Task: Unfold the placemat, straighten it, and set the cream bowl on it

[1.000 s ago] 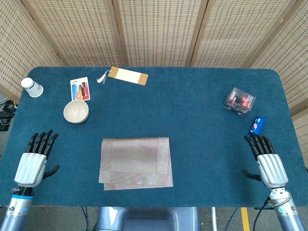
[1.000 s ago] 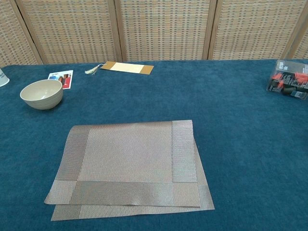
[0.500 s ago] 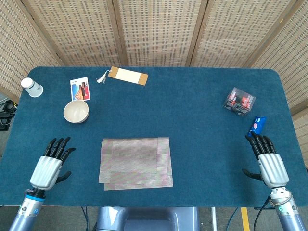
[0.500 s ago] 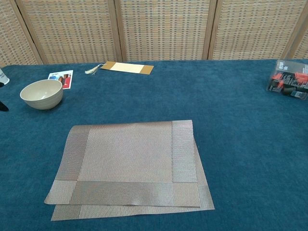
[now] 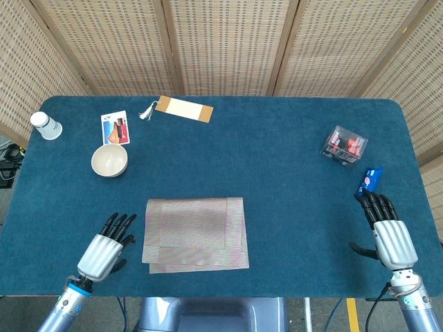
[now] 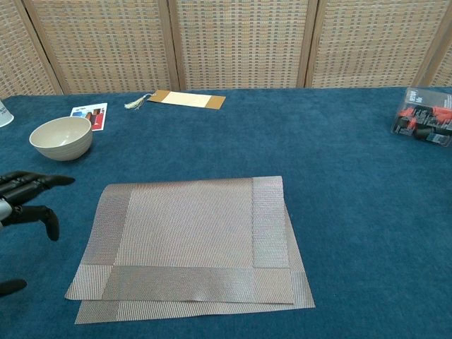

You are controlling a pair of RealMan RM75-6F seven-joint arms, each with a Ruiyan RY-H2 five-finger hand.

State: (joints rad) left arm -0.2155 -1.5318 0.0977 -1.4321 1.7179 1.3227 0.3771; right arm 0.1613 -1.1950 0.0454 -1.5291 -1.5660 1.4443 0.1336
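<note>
Though several items carry print, none of it can be read: the picture card [image 5: 115, 128] at ten o'clock shows only blocks of red and blue, and the clear box [image 5: 344, 146] at two o'clock and the small blue packet [image 5: 369, 180] beside it are too small to make out. A tan tag with a tassel [image 5: 183, 108] lies at eleven o'clock, and a white cup [image 5: 46, 125] stands upright at the desk's [image 5: 277, 173] far left corner.

The left hand [image 5: 105, 247] sits at seven o'clock, palm down, fingers apart and stretched toward the placemat's [image 5: 196, 234] left edge, just beside it and holding nothing; the chest view shows its dark fingertips [image 6: 28, 181] above the blue cloth. The right hand [image 5: 387, 232] waits at four o'clock, well apart from the mat, fingers straight and spread, likewise released.

The placemat lies folded near six o'clock, its long axis running from nine to three, the upper layer slightly offset so that the lower layer peeks out along the near and right edges. The cream bowl [image 5: 109, 160] stands upright at ten o'clock, well apart from the mat.
</note>
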